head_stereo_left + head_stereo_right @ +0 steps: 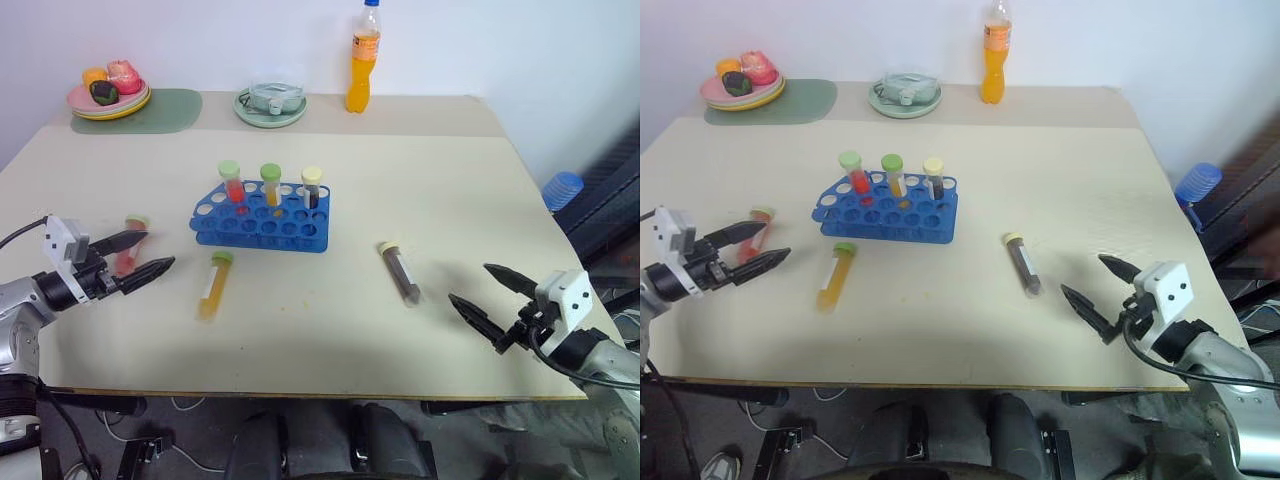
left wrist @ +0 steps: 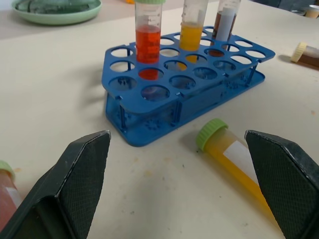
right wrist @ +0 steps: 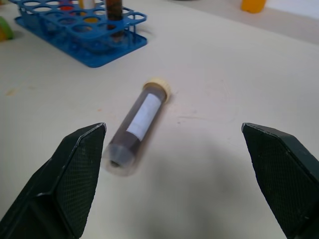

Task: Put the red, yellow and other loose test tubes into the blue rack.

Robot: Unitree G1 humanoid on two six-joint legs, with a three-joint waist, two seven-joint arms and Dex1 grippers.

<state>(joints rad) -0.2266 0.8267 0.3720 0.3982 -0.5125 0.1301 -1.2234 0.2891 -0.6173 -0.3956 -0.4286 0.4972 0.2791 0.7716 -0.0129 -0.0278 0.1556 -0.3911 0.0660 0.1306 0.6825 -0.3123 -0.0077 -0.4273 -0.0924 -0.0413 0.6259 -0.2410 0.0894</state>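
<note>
Blue rack (image 1: 262, 220) stands near the middle of the surface (image 1: 440, 180), a little toward its left edge. Three capped tubes stand upright in its second row from the back: red liquid with green cap (image 1: 232, 183), yellow-orange liquid with green cap (image 1: 271, 185), dark liquid with cream cap (image 1: 312, 187).

Three loose tubes lie flat on the surface:
- Red tube (image 1: 130, 243), green cap: near the left edge, left of the rack, lying just behind the tips of the left end effector; contact cannot be told.
- Yellow-orange tube (image 1: 213, 284), green cap: just in front of the rack's near left corner, cap pointing toward the rack, apart from it.
- Dark brown tube (image 1: 400, 271), cream cap: right of the rack, well apart from it, cap toward the far edge.

Left end effector (image 1: 139, 258): over the left edge, fingers spread wide, holding nothing. In its wrist view the yellow-orange tube lies between the two fingers, ahead of the tips.

Right end effector (image 1: 482, 296): near the front right corner, fingers spread wide, empty. The dark brown tube lies ahead of it, untouched.

Along the far edge: plate of toy food (image 1: 108, 97) on a green mat (image 1: 170, 110) at the left corner, pale green dish (image 1: 270, 108), orange drink bottle (image 1: 363, 62).
</note>
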